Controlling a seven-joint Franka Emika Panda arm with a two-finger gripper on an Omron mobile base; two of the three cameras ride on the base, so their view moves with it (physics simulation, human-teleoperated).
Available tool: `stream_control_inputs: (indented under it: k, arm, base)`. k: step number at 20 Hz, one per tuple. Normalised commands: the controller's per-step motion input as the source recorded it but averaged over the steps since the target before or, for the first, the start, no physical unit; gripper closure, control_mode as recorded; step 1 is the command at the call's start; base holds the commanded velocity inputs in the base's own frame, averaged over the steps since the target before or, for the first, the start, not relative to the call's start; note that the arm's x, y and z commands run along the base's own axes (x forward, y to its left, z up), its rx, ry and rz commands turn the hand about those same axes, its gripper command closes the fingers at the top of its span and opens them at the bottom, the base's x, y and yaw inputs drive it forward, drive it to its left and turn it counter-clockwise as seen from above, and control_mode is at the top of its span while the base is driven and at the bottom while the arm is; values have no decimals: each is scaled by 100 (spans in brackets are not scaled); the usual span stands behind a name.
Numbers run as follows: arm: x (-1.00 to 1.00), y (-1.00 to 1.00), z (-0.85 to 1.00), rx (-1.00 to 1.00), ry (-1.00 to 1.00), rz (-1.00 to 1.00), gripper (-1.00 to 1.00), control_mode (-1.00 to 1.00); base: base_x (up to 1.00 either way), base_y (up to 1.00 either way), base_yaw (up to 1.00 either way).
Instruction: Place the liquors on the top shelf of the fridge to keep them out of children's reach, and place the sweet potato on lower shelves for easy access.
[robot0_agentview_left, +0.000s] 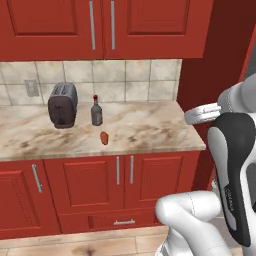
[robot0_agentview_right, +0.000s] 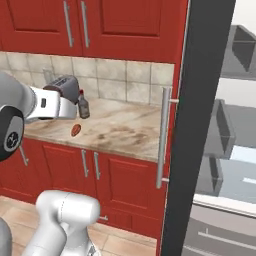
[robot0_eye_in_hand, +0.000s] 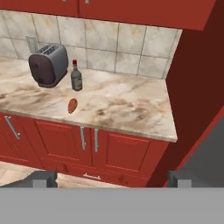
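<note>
One of the liquors, a slim grey glass bottle with a red cap, stands upright on the marble counter beside the toaster. The sweet potato, small and orange-red, lies just in front of it, nearer the counter's edge. My gripper is open with nothing between its fingers. It hangs well back from the counter, looking down at both things. The fridge stands to the right with its dark door swung open. Grey slabs and bins show inside; I cannot pick out the top shelf or lower shelves.
A dark grey toaster sits left of the bottle against the tiled wall. Red cabinets hang above and stand below the counter. A tall red side panel ends the counter on the right. The fridge door's silver handle juts toward the counter.
</note>
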Motion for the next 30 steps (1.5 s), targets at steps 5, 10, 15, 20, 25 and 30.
stream_control_inputs:
  k: [5, 10, 15, 20, 25, 30]
  arm:
    - [0, 0, 0, 0, 0, 0, -100, 100]
    - [0, 0, 0, 0, 0, 0, -100, 100]
    - [0, 0, 0, 0, 0, 0, -100, 100]
    - [0, 0, 0, 0, 0, 0, -100, 100]
    - [0, 0, 0, 0, 0, 0, -100, 100]
    - [8, 1, -34, 0, 4, -6, -100, -100]
  base:
    - [46, 70, -26]
    - [47, 77, -20]
    - [54, 57, -18]
    - [59, 44, -15]
    - [42, 33, -14]
    - [7, 6, -5]
